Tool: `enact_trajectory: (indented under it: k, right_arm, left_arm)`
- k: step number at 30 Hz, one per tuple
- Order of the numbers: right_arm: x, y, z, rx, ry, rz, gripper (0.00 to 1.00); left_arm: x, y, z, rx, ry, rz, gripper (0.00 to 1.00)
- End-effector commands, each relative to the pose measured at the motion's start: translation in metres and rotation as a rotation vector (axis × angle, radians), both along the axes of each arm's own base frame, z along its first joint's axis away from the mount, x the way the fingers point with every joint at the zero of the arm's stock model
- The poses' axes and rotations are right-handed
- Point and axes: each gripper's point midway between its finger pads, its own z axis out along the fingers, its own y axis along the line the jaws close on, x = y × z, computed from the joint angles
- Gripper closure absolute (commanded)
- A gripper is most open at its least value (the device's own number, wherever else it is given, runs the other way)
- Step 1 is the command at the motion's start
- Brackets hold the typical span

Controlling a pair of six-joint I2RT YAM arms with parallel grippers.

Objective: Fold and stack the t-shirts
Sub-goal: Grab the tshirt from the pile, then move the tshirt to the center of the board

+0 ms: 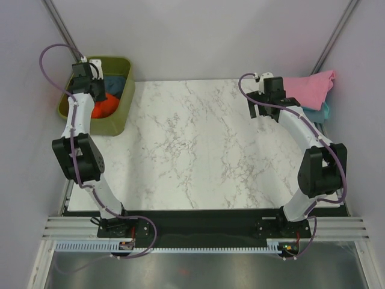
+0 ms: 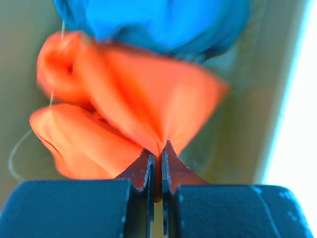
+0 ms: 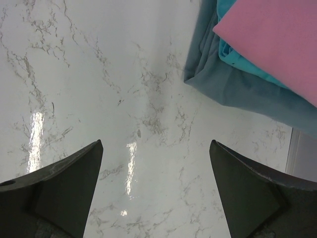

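Left jaws pinch the orange shirt [image 2: 124, 109] in the basket [image 1: 123, 111] at the desk's [image 1: 198, 150] far-left corner. Right jaws, wide, hover beside the far-right stack [image 3: 267, 49]; bare desk between.

Top external camera: high behind the arm bases, looking steeply down over the white marble-patterned worktop [image 1: 192, 150]. Left wrist camera: close behind the dark left fingers [image 2: 138, 173], facing the bright orange-red cotton t-shirt [image 2: 138, 99], which the overhead view shows far left. Right wrist camera: looking down past the dark right fingers [image 3: 64, 193] at the worktop and the folded pink cotton t-shirt [image 3: 277, 44], the overhead view's far-right corner.
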Motion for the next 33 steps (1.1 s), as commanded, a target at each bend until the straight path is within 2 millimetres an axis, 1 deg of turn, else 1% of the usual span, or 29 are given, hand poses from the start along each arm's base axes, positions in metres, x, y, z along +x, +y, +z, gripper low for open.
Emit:
enact_trajectory:
  k: [1, 2, 3, 4, 5, 6, 7, 8, 9, 10, 11, 12, 13, 15, 16, 17, 19, 20, 21, 22, 24, 25, 26, 28, 29, 30, 31, 32, 33]
  right_arm:
    - [0.016, -0.005, 0.034, -0.032, -0.099, -0.032, 0.02]
    - [0.018, -0.008, 0.038, -0.050, -0.111, -0.049, 0.02]
    - [0.019, -0.009, 0.042, -0.060, -0.122, -0.052, 0.02]
    - [0.020, -0.010, 0.045, -0.064, -0.127, -0.050, 0.02]
    - [0.020, -0.008, 0.050, -0.064, -0.139, -0.040, 0.03]
    - [0.020, -0.007, 0.052, -0.065, -0.142, -0.033, 0.03]
    - [0.019, -0.007, 0.055, -0.066, -0.148, -0.029, 0.03]
    - [0.019, -0.005, 0.057, -0.066, -0.153, -0.026, 0.03]
    - [0.018, -0.006, 0.060, -0.066, -0.160, -0.025, 0.03]
    - [0.017, -0.006, 0.062, -0.066, -0.163, -0.026, 0.03]
    - [0.015, -0.007, 0.064, -0.066, -0.168, -0.028, 0.02]
    - [0.014, -0.006, 0.065, -0.064, -0.171, -0.027, 0.02]
    - [0.012, -0.006, 0.067, -0.062, -0.174, -0.027, 0.02]
    - [0.007, -0.008, 0.068, -0.059, -0.177, -0.031, 0.02]
    - [0.006, -0.007, 0.069, -0.052, -0.179, -0.028, 0.02]
    - [0.002, -0.006, 0.071, -0.049, -0.183, -0.024, 0.02]
    - [-0.001, -0.006, 0.075, -0.048, -0.189, -0.021, 0.02]
    - [-0.004, -0.006, 0.078, -0.046, -0.196, -0.020, 0.02]
    - [-0.005, -0.008, 0.081, -0.046, -0.202, -0.024, 0.02]
    - [-0.008, -0.010, 0.084, -0.051, -0.210, -0.028, 0.02]
    - [-0.012, -0.011, 0.086, -0.057, -0.213, -0.029, 0.02]
    - [-0.015, -0.012, 0.083, -0.061, -0.207, -0.028, 0.02]
    - [-0.018, -0.012, 0.085, -0.061, -0.211, -0.026, 0.02]
    - [-0.025, -0.013, 0.085, -0.061, -0.214, -0.024, 0.02]
    - [-0.027, -0.011, 0.086, -0.051, -0.216, -0.010, 0.02]
    - [-0.030, -0.009, 0.088, -0.048, -0.216, 0.005, 0.02]
    - [-0.032, -0.007, 0.092, -0.037, -0.220, 0.022, 0.02]
    - [-0.039, -0.003, 0.096, -0.018, -0.215, 0.046, 0.02]
    - [-0.043, 0.018, 0.100, 0.045, -0.209, 0.153, 0.02]
  left_arm:
    - [-0.010, -0.066, 0.119, -0.107, -0.279, -0.152, 0.98]
    - [-0.014, -0.078, 0.129, -0.106, -0.299, -0.182, 0.98]
    - [-0.021, -0.089, 0.150, -0.097, -0.343, -0.210, 0.98]
    - [-0.025, -0.110, 0.162, -0.106, -0.364, -0.258, 0.98]
    - [-0.029, -0.120, 0.175, -0.106, -0.397, -0.282, 0.98]
    - [-0.037, -0.131, 0.195, -0.102, -0.441, -0.308, 0.98]
    - [-0.040, -0.149, 0.215, -0.103, -0.485, -0.352, 0.98]
    - [-0.045, -0.165, 0.229, -0.107, -0.516, -0.389, 0.98]
    - [-0.051, -0.174, 0.255, -0.098, -0.574, -0.415, 0.98]
    - [-0.058, -0.195, 0.269, -0.114, -0.602, -0.470, 0.98]
    - [-0.063, -0.207, 0.281, -0.121, -0.627, -0.508, 0.98]
    - [-0.071, -0.216, 0.301, -0.126, -0.670, -0.543, 0.98]
    - [-0.081, -0.237, 0.311, -0.151, -0.691, -0.610, 0.98]
    - [-0.094, -0.255, 0.331, -0.188, -0.729, -0.661, 0.98]
    - [-0.102, -0.271, 0.335, -0.219, -0.731, -0.708, 0.98]
    - [-0.107, -0.278, 0.337, -0.239, -0.734, -0.726, 0.98]
    - [-0.117, -0.296, 0.331, -0.295, -0.705, -0.785, 0.98]
    - [-0.122, -0.300, 0.329, -0.310, -0.695, -0.801, 0.98]
    - [-0.126, -0.312, 0.319, -0.334, -0.665, -0.828, 0.98]
    - [-0.131, -0.317, 0.317, -0.343, -0.657, -0.846, 0.98]
    - [-0.139, -0.335, 0.305, -0.359, -0.619, -0.890, 0.98]
    - [-0.142, -0.340, 0.301, -0.363, -0.607, -0.902, 0.97]
    - [-0.141, -0.343, 0.290, -0.371, -0.580, -0.905, 0.84]
    - [-0.138, -0.347, 0.276, -0.388, -0.540, -0.897, 0.54]
    - [-0.134, -0.348, 0.261, -0.393, -0.505, -0.888, 0.46]
    - [-0.132, -0.348, 0.253, -0.393, -0.487, -0.885, 0.35]
    - [-0.131, -0.349, 0.244, -0.418, -0.457, -0.864, 0.28]
    - [-0.130, -0.350, 0.229, -0.431, -0.415, -0.852, 0.22]
    - [-0.130, -0.350, 0.220, -0.430, -0.391, -0.858, 0.16]
